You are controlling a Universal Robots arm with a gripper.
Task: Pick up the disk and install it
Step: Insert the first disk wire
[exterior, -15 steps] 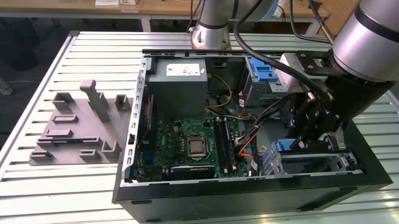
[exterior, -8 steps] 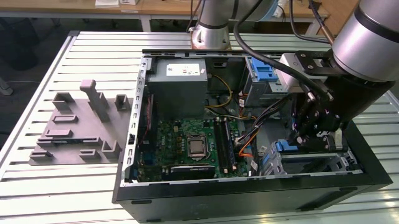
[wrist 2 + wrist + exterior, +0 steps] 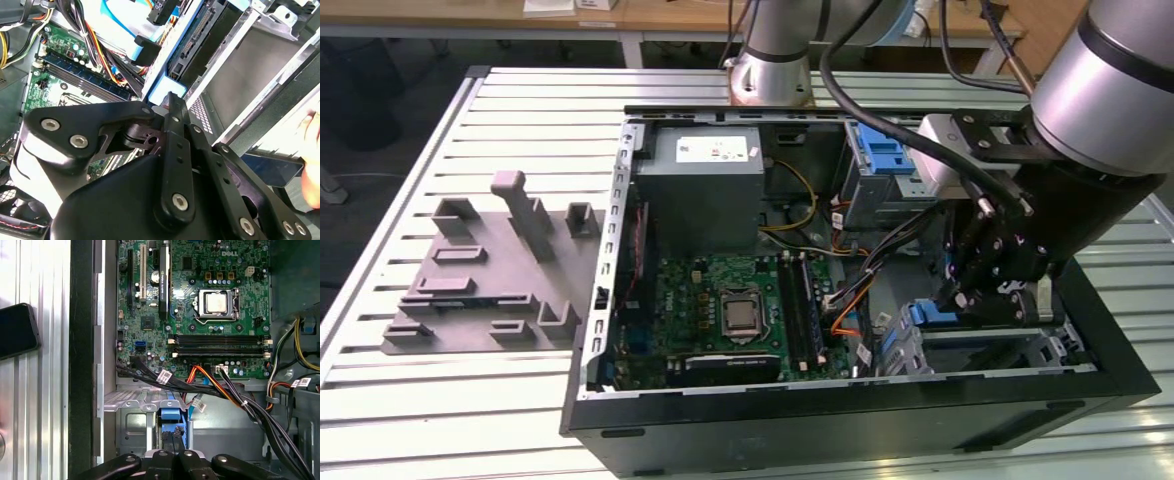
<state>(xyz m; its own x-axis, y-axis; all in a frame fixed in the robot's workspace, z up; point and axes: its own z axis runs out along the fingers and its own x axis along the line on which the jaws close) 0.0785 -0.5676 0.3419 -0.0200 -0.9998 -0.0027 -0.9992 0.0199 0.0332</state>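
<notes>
Black linkage bars of my gripper [image 3: 169, 107] crowd the second wrist view, and beyond them my jaws sit drawn close together, shut on nothing at the blue plastic edge of the disk [image 3: 167, 82], a flat drive in its blue carrier frame. I judge that I do not have hold of it, though the contact itself is partly hidden by my own links.

From the exterior view, my gripper [image 3: 961, 300] is down inside the open black tower computer case [image 3: 854, 420], at the silver metal drive cage [image 3: 987, 345] in the corner nearest the camera on the exterior view's right. The disk's blue edge [image 3: 937, 313] shows just at the cage mouth. In the first wrist view the blue carrier [image 3: 172, 426] stands on end within the cage, below the green motherboard [image 3: 200, 305].

So the pickup looks done, and the disk seems partly entered into its bay. Whether it is fully seated I cannot tell. The case rests on a slatted metal table [image 3: 480, 400].
</notes>
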